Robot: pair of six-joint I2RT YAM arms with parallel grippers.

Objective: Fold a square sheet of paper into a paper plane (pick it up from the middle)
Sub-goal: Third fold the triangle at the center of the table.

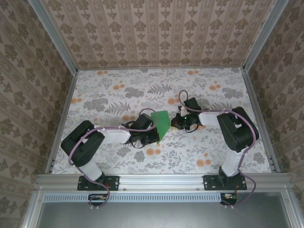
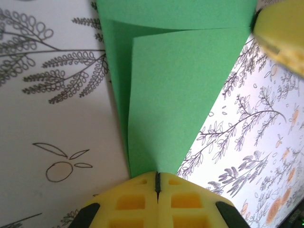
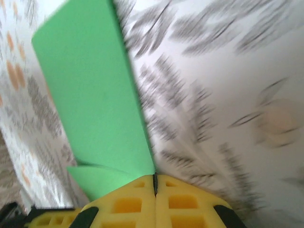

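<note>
We list one sheet of paper [image 1: 162,123], bright green, already creased into a shape slimmer than a square, at the middle of the table [image 1: 118,90] between the two arms. In the top view it is a tilted green patch, wider at its far end and narrowing toward the near side; whether it touches the cloth or is held just above it we cannot tell. The left hand [image 1: 152,135] meets its near left edge and the right hand [image 1: 177,122] its right edge. From the left wrist, the left hand [image 2: 157,178] has its yellow fingertips pressed together, with the tapering end of the sheet of paper [image 2: 166,95] running into the seam between them, so it pinches the paper. Two overlapping layers show here, one folded edge slanting across the upper part. A yellow finger [image 2: 280,33] sits at the paper's far right corner. From the right wrist, the right hand [image 3: 155,179] is likewise closed tight on the sheet of paper [image 3: 90,95], a long green panel rising to the upper left with a small flap below it. The table [image 3: 213,71] has a white cover printed with grey leaves and orange flowers. Patterned walls [image 1: 156,33] enclose it on three sides.
</note>
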